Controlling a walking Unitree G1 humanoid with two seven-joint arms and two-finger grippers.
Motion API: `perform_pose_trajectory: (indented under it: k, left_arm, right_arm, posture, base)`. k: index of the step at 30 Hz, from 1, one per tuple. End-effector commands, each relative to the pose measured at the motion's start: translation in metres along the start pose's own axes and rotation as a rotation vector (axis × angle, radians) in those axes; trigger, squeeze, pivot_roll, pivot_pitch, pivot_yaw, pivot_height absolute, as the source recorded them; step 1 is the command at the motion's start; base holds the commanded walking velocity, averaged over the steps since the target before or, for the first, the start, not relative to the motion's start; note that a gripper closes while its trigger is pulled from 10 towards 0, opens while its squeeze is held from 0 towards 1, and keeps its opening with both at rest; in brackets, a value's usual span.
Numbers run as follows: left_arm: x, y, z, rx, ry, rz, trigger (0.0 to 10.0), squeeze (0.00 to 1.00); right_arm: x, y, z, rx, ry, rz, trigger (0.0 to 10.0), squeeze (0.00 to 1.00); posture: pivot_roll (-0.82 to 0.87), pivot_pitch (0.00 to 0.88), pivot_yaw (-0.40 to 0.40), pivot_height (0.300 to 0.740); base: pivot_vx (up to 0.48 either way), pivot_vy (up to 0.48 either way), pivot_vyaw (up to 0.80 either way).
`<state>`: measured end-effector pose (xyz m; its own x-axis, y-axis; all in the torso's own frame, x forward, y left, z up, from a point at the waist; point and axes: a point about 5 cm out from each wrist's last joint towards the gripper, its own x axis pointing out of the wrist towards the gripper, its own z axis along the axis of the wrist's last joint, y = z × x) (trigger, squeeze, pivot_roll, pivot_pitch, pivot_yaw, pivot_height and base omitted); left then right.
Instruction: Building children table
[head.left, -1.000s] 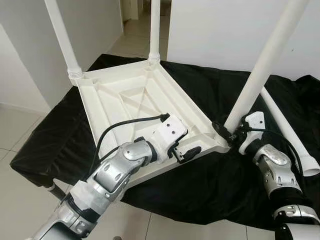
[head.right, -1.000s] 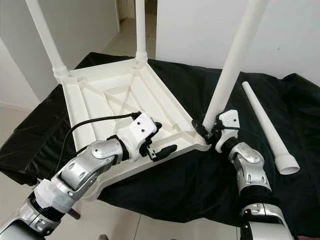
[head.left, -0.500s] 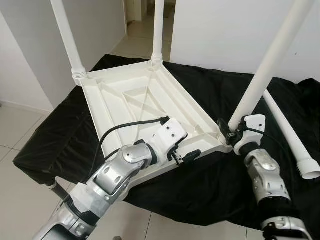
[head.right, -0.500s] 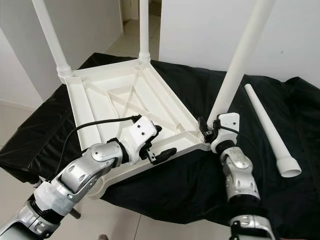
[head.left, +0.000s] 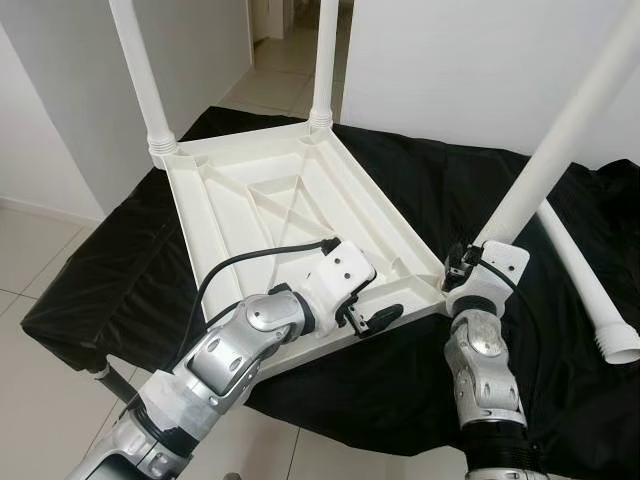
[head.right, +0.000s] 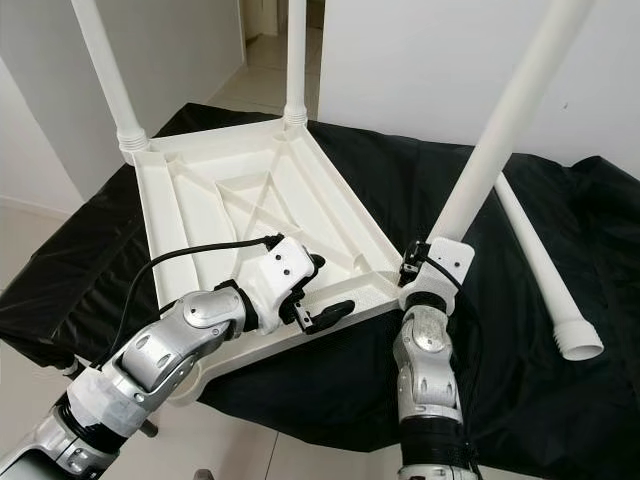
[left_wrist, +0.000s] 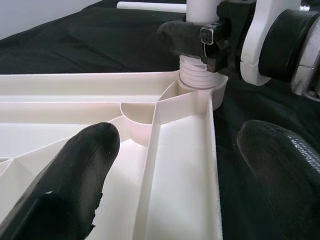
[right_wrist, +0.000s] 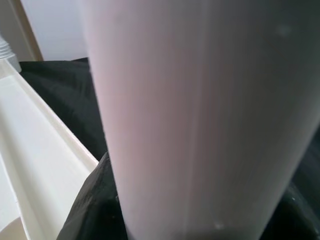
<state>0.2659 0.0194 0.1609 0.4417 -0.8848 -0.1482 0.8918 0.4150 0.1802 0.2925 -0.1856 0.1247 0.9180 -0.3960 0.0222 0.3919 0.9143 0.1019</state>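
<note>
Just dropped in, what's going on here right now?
A white tabletop lies upside down on a black cloth. The left gripper straddles its near rim, fingers open. The right gripper is closed around the base of a leg at the near right corner socket. Two legs already stand in the far corners, and a loose leg lies on the cloth to the right.

I'm looking into what seems a home: pale floor tiles (head.left: 40, 300) are running past plain white walls (head.left: 470, 60) toward an open doorway (head.left: 285, 30) (a hallway beyond), with a black cloth (head.left: 110, 270) covering 1 low surface.
</note>
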Motion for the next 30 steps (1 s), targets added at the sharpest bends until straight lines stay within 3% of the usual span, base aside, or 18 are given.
perform_pose_trajectory:
  k: [1,9,10,12,13,25,26,28,29,30]
  left_arm:
    - [-0.001,-0.009,-0.002,-0.008,0.011,-0.128,10.0,0.0]
    - [-0.003,-0.008,-0.004,-0.008,0.019,-0.12,10.0,0.0]
    - [-0.004,-0.009,-0.004,-0.008,0.02,-0.12,10.0,0.0]
    - [-0.004,-0.009,-0.004,-0.008,0.02,-0.12,10.0,0.0]
    - [-0.004,-0.009,-0.004,-0.008,0.021,-0.118,10.0,0.0]
    - [-0.004,-0.008,-0.003,-0.012,0.018,-0.097,10.0,0.0]
    - [-0.004,-0.007,-0.003,-0.012,0.018,-0.094,10.0,0.0]
    - [-0.004,-0.007,-0.003,-0.012,0.018,-0.094,10.0,0.0]
    - [-0.004,-0.006,-0.003,-0.011,0.014,-0.081,10.0,0.0]
    - [-0.004,-0.006,-0.003,-0.011,0.014,-0.081,10.0,0.0]
  right_arm:
    - [-0.006,-0.011,-0.019,0.0,0.103,-0.067,10.0,0.0]
    - [-0.006,-0.003,-0.011,-0.017,0.072,-0.04,10.0,0.0]
    - [-0.005,-0.002,-0.01,-0.012,0.066,-0.033,10.0,0.36]
    - [-0.005,-0.002,-0.01,-0.012,0.066,-0.033,10.0,0.36]
    - [-0.004,-0.001,-0.007,-0.007,0.058,-0.026,10.0,1.0]
    - [-0.003,0.001,-0.002,0.004,0.04,0.027,10.0,1.0]
    - [-0.005,0.002,-0.001,0.012,0.036,0.047,10.0,0.54]
    - [-0.005,0.002,-0.001,0.012,0.036,0.047,10.0,0.54]
    - [-0.011,0.0,-0.001,0.012,0.022,0.071,10.0,0.0]
    - [-0.011,0.0,-0.001,0.012,0.022,0.071,10.0,0.0]
  posture:
    - [-0.07,0.0,-0.036,0.74]
    - [-0.06,0.0,-0.039,0.74]
    - [-0.06,0.0,-0.043,0.74]
    - [-0.06,0.0,-0.043,0.74]
    - [-0.06,0.0,-0.045,0.74]
    - [-0.06,0.0,-0.049,0.74]
    - [-0.06,0.0,-0.048,0.74]
    - [-0.06,0.0,-0.048,0.74]
    - [-0.06,0.0,-0.048,0.74]
    - [-0.06,0.0,-0.048,0.74]
  base:
    - [0.0,0.0,0.0]
    - [0.0,0.0,0.0]
    - [0.0,0.0,0.0]
    - [0.0,0.0,0.0]
    - [0.0,0.0,0.0]
    - [0.0,0.0,0.0]
    - [0.0,0.0,0.0]
    - [0.0,0.0,0.0]
    - [0.0,0.0,0.0]
    - [0.0,0.0,0.0]
